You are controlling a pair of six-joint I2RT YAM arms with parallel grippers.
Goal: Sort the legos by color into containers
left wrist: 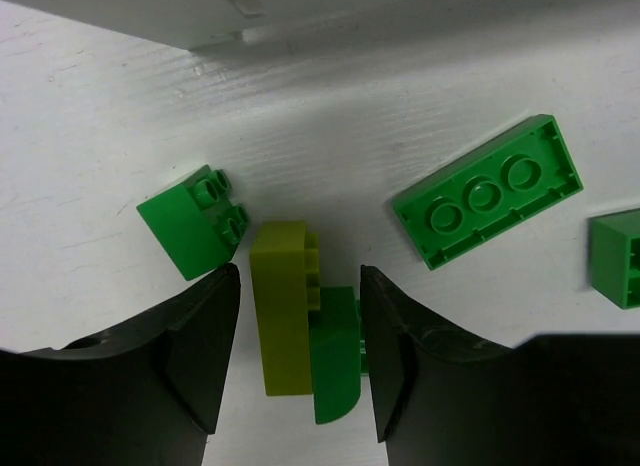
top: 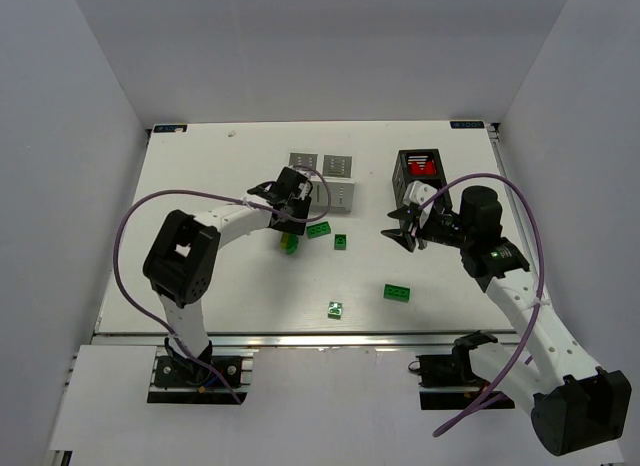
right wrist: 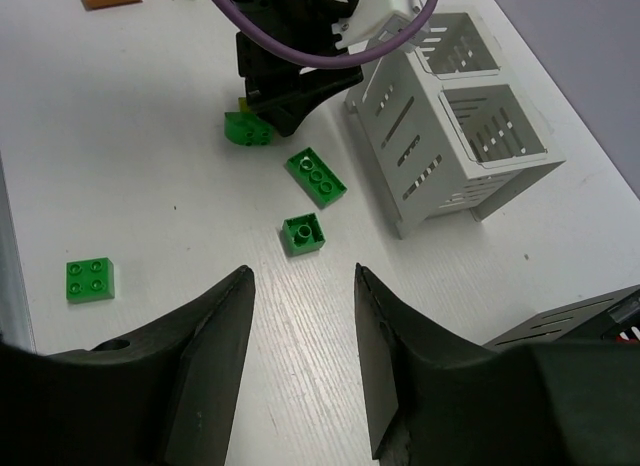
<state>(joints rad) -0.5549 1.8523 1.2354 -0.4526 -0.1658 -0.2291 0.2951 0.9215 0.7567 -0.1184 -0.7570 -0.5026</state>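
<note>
1. Straddling a yellow-green brick (left wrist: 285, 306) and a dark green brick (left wrist: 338, 351) that lies against its studded side, the left jaws stand apart. Both bricks rest on the bench (left wrist: 330, 116) in the gap.
2. The yellow-green brick sits just clear of one finger. The dark green brick lies right at the other finger, and I cannot tell whether they touch.
3. A small green brick (left wrist: 192, 226) lies tipped over just beyond that first finger's tip, near the yellow-green brick's far end.
4. A longer green brick (left wrist: 487, 191) lies hollow side up off the other fingertip, apart from the pair. Another green piece (left wrist: 615, 256) shows at the picture's edge.
5. The white box (left wrist: 200, 16) stands beyond the fingertips, its wall close ahead of the bricks.
6. The yellow-green brick lies on its side with its studs facing sideways into the dark green brick. Its long axis runs parallel to the fingers' inner faces and points toward the white box.
7. The longer green brick lies slantwise to that axis.
8. The right jaws are apart with only bare bench between them, just on the near side of the black box (top: 418, 171), which holds red bricks (top: 424, 169).
</note>
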